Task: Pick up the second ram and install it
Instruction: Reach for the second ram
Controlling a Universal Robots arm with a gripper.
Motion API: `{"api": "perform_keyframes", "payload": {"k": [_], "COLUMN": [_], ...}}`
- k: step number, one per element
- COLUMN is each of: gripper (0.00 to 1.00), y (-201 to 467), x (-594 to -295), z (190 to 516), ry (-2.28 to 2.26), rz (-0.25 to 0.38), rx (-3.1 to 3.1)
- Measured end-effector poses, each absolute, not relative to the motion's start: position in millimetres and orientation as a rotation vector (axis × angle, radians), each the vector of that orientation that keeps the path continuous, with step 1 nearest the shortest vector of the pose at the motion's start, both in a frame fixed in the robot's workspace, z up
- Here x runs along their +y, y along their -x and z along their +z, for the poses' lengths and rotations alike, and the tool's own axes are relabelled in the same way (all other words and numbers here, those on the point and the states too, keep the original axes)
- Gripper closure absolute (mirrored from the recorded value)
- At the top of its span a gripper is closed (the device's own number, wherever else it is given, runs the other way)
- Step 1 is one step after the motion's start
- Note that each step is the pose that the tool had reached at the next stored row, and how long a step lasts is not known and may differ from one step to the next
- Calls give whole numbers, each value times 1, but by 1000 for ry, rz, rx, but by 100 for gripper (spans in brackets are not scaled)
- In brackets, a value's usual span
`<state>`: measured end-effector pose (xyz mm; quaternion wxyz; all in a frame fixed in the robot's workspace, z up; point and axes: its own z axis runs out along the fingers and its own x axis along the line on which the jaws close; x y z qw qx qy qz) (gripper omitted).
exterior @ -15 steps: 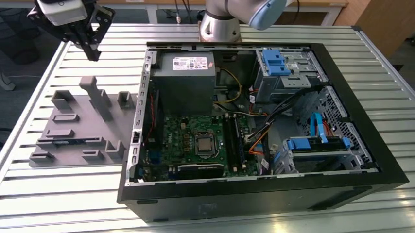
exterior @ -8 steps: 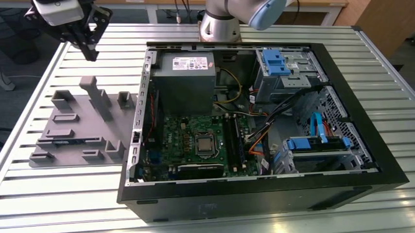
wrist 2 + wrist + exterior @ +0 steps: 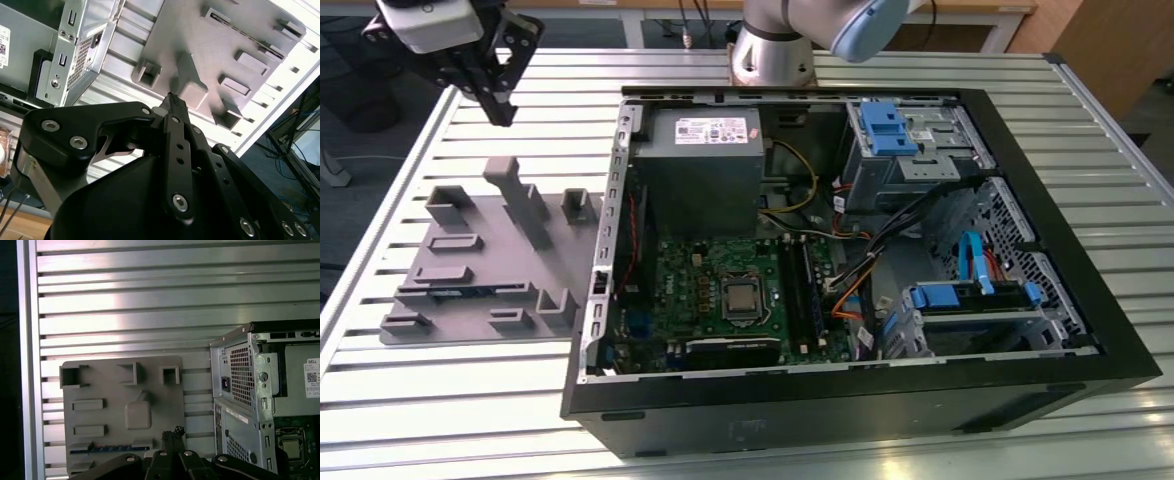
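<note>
The second ram is a thin blue stick standing on its edge in a slot of the grey tray, at the exterior view's left. In the first wrist view the ram appears as a blue strip along the tray's edge. My gripper hangs high above the table, beyond the tray's far end and well apart from the ram. Its fingertips are pressed together with nothing between them, as in the second wrist view, where the gripper points toward the tray.
The open black computer case lies beside the tray. Inside are the green motherboard with its long black slots, a grey power supply and blue drive bays. The arm's base stands behind the case on the slatted table.
</note>
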<state>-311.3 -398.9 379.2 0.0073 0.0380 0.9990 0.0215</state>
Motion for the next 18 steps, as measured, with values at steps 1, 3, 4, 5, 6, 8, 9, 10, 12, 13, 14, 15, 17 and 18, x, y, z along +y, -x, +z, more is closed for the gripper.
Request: {"api": "perform_keyframes", "payload": {"k": [1, 3, 4, 5, 6, 8, 9, 10, 12, 13, 14, 15, 17, 18], "gripper": [89, 89, 89, 89, 89, 89, 89, 89, 89, 89, 89, 89, 89, 89], "y": [312, 313, 314, 315, 315, 317, 317, 318, 319, 320, 321, 323, 327, 329], "x": [-399, -399, -399, -399, -399, -399, -399, -399, -399, -399, -399, -399, -399, -399], "z": [379, 379, 379, 379, 379, 379, 379, 379, 379, 379, 379, 379, 379, 379], "ry": [-119, -119, -119, -119, -119, -119, -119, -119, -119, -119, -119, -119, -119, -119], "rz": [67, 67, 67, 67, 67, 67, 67, 67, 67, 67, 67, 67, 67, 67], "rx": [3124, 3124, 3124, 3124, 3124, 3124, 3124, 3124, 3124, 3124, 3124, 3124, 3124, 3124]}}
